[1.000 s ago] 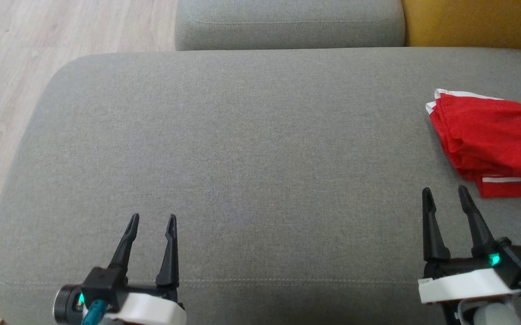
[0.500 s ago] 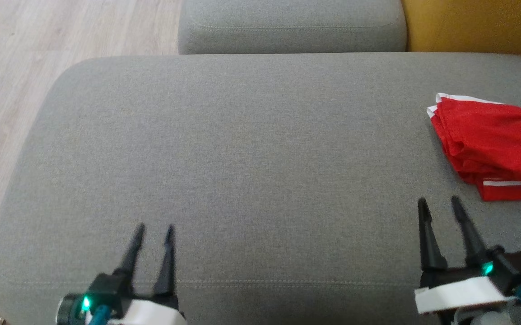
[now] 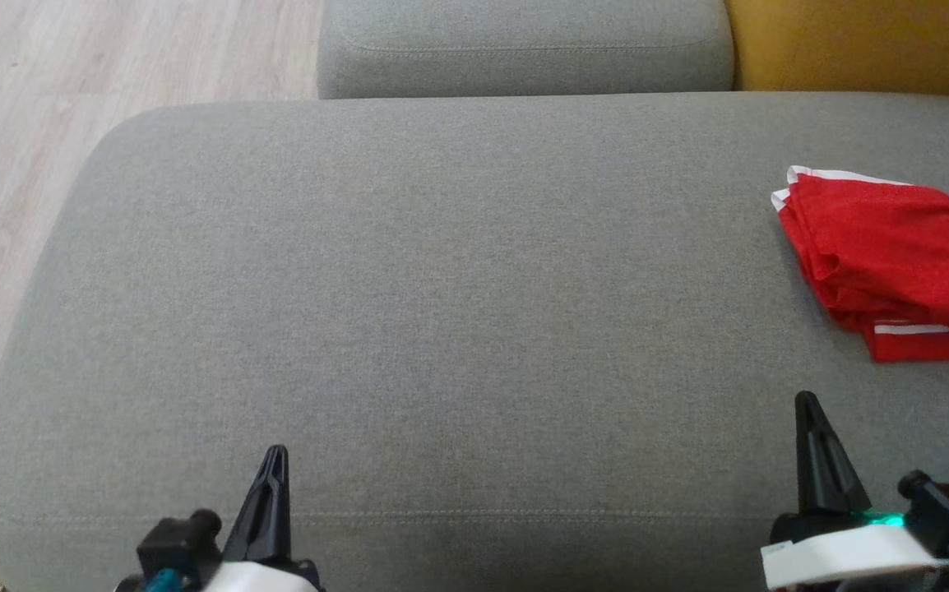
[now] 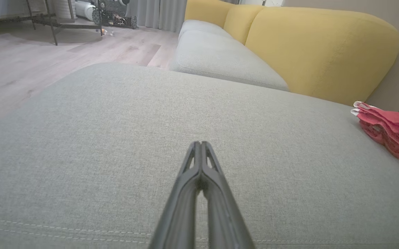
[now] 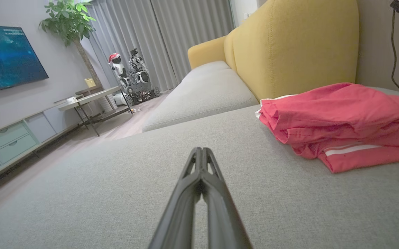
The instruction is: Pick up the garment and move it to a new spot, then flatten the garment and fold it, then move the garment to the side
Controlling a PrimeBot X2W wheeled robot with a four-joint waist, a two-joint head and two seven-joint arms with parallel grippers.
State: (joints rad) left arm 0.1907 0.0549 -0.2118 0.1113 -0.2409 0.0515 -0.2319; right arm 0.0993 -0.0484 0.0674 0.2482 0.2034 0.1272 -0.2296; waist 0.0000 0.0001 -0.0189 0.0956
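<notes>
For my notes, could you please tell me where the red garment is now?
In the head view the red garment lies at the right edge of the grey cushion, ahead of the right gripper.

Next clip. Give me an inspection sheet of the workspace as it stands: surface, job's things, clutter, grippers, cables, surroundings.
Surface: grey cushion, flat, stitched seam along the near edge.
Job's things: red garment with white trim, loosely folded, on the cushion's right side, touched by no gripper.
Clutter: nothing seen.
Grippers: left gripper shut, holding nothing; right gripper shut, holding nothing.
Cables: dark cable hanging behind the garment.
Surroundings: yellow backrest, wooden floor, TV.
</notes>
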